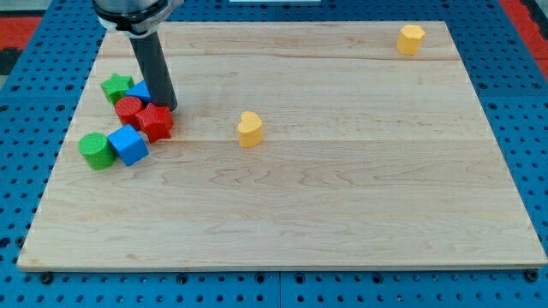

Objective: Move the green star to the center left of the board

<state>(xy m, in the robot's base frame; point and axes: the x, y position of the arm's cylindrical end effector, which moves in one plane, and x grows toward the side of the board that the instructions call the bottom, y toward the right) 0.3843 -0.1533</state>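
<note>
Green star (pixel 116 86): you find it at the board's (pixel 342 214) left, touching the red cylinder (pixel 128 109).
Tip (pixel 169 108): my tip sits just right of the cluster, above the red star (pixel 156 122).
Pincer: none fitted; nothing grasped.

No text, label, brand, number or sign can be read anywhere in the view: not on the board (pixel 342 205), the blocks, the rod or the blue surface around the board.
</note>
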